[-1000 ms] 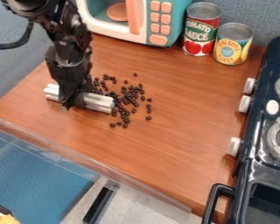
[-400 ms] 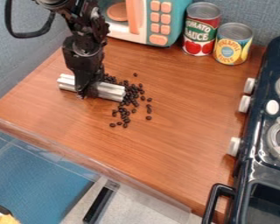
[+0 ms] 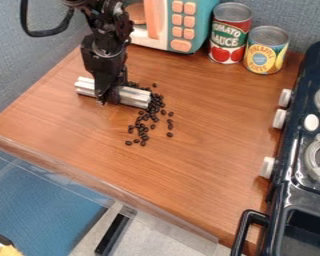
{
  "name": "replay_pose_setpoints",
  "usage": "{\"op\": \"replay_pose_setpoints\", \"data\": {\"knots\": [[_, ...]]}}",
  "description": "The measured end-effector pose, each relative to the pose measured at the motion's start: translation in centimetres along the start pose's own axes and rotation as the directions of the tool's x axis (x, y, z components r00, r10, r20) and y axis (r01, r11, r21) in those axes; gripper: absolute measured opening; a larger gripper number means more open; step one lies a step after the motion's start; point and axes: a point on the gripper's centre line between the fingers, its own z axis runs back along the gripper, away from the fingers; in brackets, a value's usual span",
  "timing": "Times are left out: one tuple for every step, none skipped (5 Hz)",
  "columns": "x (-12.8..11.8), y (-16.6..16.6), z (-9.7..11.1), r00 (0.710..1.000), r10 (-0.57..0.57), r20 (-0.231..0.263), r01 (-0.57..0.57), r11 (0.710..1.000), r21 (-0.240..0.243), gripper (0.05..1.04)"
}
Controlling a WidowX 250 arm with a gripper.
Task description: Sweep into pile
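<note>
Gripper down at the beans, silver bar clamped crosswise

Arm in from the top edge, left of the middle, forearm dropping steeply with a slight lean. Black cable (image 3: 46, 33) looping out on its left side in the view. Gripper (image 3: 110, 99) hangs fingers-down over the wooden counter (image 3: 213, 117), on its upper left part. Fingers closed about the middle of a ridged silver bar (image 3: 136, 97); an end juts out either side. Bar lies low, slanting from upper left to lower right in the view. Exact gap or contact with the wood: cannot tell.

Dark beans (image 3: 152, 115) bunched thickest around the bar's right-hand end, some just behind it. Looser ones trail toward the near side of the counter, a few strays apart to the right.

Behind: toy microwave (image 3: 195, 25), red-labelled can (image 3: 230, 36), yellow-labelled can (image 3: 265, 51) just beside it. Black toy stove (image 3: 293, 162) along the right.
</note>
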Motion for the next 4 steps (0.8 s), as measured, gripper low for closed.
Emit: {"op": "replay_pose_setpoints", "data": {"knots": [[-0.1,-1.1,0.1,0.998,-0.060,-0.015,0.060,0.998,0.003,0.375],[-0.1,-2.0,0.1,0.992,-0.123,-0.027,0.123,0.992,0.010,0.375],[-0.1,-2.3,0.3,0.989,-0.145,-0.032,0.145,0.989,0.010,0.375],[-0.3,-2.0,0.4,0.990,-0.132,-0.044,0.132,0.991,0.018,0.375]]}}
